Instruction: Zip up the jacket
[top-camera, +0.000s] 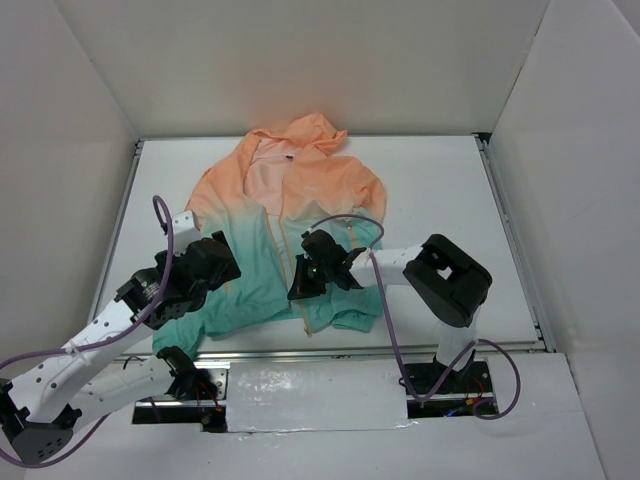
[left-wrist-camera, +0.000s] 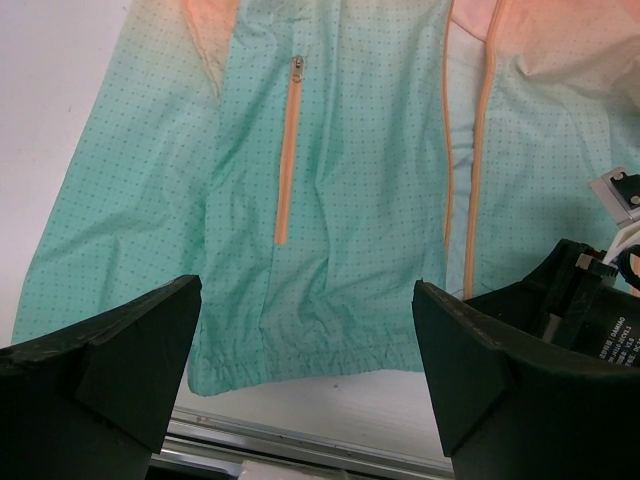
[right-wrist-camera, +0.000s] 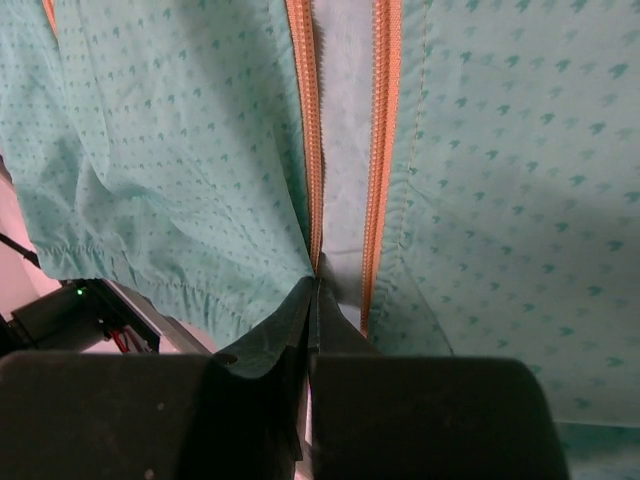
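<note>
We see the jacket spread flat, front side up, on the white table. It is peach-orange at the hood and fades to teal at the hem, and both arms reach in from the jacket's hem side. The front zipper is open. In the right wrist view its two orange rows of teeth run side by side with a strip of pale lining between them, and from above the jacket's upper front lies parted below the hood. The right gripper sits at the jacket's hem, right at the bottom end of the zipper. Its jaws are clenched together on the fabric where one row of teeth ends, and the other row passes just beside the fingers. The left gripper hovers over the jacket's teal lower part on the left arm's side of the zipper, jaws released and spread wide with nothing gripped between them. Its fingers do not touch the cloth. Further up the jacket from that gap runs an orange pocket zip, its pull at the upper end.
</note>
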